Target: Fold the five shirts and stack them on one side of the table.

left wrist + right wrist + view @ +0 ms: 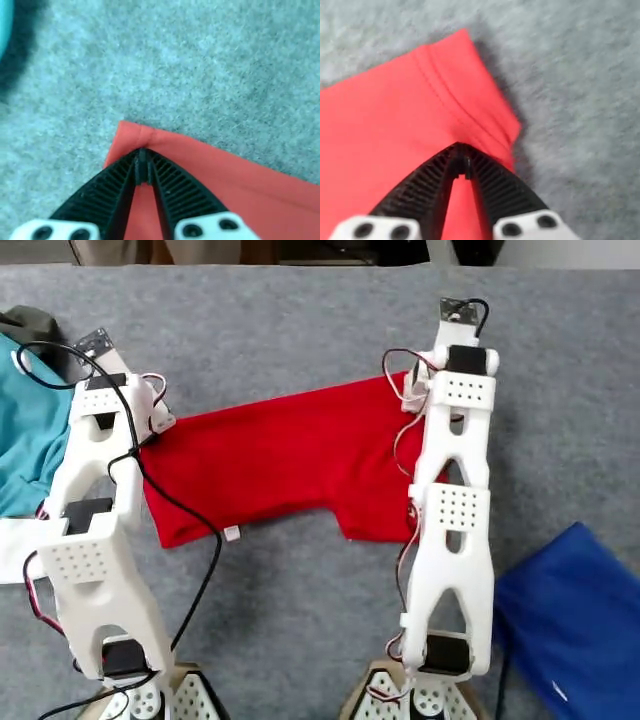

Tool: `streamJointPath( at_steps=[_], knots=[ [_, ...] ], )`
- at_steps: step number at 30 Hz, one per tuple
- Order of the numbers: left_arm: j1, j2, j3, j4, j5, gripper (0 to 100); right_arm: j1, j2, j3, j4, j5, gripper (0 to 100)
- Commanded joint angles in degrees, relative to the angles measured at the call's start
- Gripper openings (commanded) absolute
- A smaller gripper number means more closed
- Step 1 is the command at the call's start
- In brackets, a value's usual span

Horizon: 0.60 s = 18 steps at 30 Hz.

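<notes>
With the left hand [142, 161] pinching the corner at the left end of the red shirt [290, 460] and the right hand [461, 159] pinching the hemmed edge at its right end, the fold should go best if both lift evenly and travel together, keeping the cloth taut. The shirt lies spread flat on the grey surface [300, 330], stretched between the two hands.

My left arm [95, 510] and right arm [455, 500] lie stretched forward, side by side.
Left gripper [142, 167] and right gripper [461, 162] are both pinched (tips meeting) on the red shirt [290, 460].
</notes>
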Motion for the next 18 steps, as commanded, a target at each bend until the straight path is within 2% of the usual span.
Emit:
streamJointPath(
  at_steps=[1,5,9,14,18],
  knots=[
    [1.14,-4.35,-4.4,3.78,0.18,2,-2.15,-6.11,-2.51,2.99,0.79,0.5],
    [3.52,-6.81,-2.37,4.75,0.35,2,-1.36,-12.35,-2.24,3.34,4.84,0.9],
    [6.07,-12.79,5.36,1.32,0.26,2,-0.4,-18.95,-2.15,3.34,12.04,0.9],
    [6.77,-27.12,24.53,-12.04,-0.26,2,-0.4,-27.12,1.89,3.43,23.82,0.9],
    [4.66,-38.55,40.26,-26.55,-0.26,2,0.13,-37.67,18.24,3.52,36.31,0.8]
  ],
)
